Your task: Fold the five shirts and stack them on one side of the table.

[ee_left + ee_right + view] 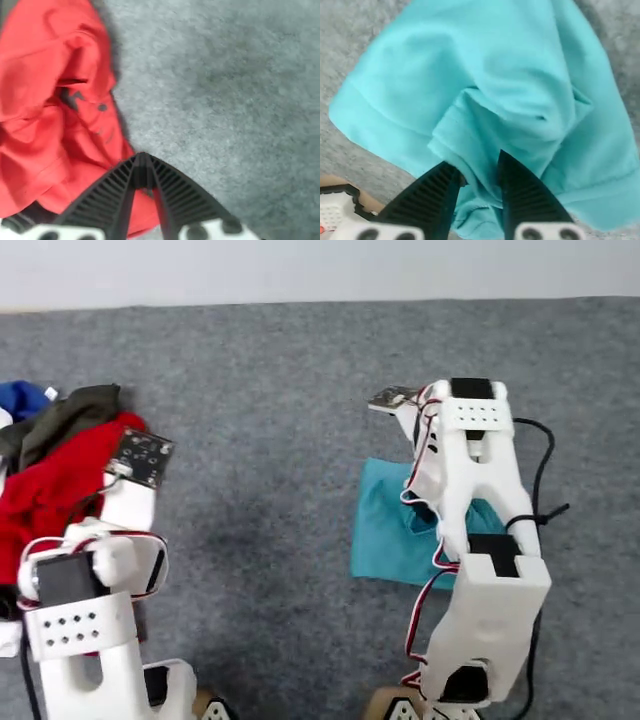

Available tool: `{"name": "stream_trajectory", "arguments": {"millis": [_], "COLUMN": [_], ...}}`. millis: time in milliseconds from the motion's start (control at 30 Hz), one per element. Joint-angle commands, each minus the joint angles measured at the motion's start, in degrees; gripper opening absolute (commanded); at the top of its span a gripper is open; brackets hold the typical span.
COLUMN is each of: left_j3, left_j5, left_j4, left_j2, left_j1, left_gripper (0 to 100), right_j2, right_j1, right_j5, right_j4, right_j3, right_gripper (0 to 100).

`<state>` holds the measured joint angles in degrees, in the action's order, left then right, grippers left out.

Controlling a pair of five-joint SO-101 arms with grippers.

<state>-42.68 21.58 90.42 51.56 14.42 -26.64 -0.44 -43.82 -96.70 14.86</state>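
Folding looks barely under way. The teal shirt (485, 75) lies apart from the others on the grey table (260, 390), directly beneath the right claw (477, 165). Its outline is roughly squared, but it is rumpled through the middle. The right claw's jaws stand apart, astride a raised ridge of teal cloth, with the bulk of the shirt spreading ahead of the tips. I would count this shirt as partly folded at best, with a crease or two yet to make.

The left claw (142, 159) has its jaws pressed together, its tip at the edge of the red shirt (50, 100). Most of the red cloth sits to one side of the tip and bare table to the other. Whether a hem is nipped there I cannot tell from this close.

Beyond the red shirt, a dark shirt (60, 420) and a blue shirt (20, 397) are heaped with it, none folded. No neat stack exists anywhere, so nearly all the work remains.
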Motion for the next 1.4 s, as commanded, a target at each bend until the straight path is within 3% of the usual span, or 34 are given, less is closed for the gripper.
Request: {"name": "stream_trajectory", "arguments": {"millis": [0, 400, 733, 1200, 1367], "left_j3": [0.3, 0.2, 0.2, -0.7, -3.3], "left_j5": [0.4, 0.4, 0.4, 0.5, 0.6], "left_j4": [-1.3, -3.0, -3.1, -3.9, -3.9], "left_j2": [0.8, 0.4, 0.4, 0.4, 0.7], "left_j1": [-1.8, -3.2, -3.2, -3.2, -3.2], "left_gripper": [0, 0, 0, 0, 0], "right_j2": [1.1, 1.2, 0.6, -4.4, -8.5], "right_j1": [3.4, 7.9, 10.0, 19.0, 21.8], "right_j5": [-2.1, -4.6, -4.5, -4.4, -1.1], "right_j4": [-0.2, 1.4, 1.4, 11.6, 14.0], "right_j3": [3.1, 3.6, 13.7, 13.5, 13.6], "right_gripper": [8.9, 2.1, 1.0, 0.9, 0.9]}}
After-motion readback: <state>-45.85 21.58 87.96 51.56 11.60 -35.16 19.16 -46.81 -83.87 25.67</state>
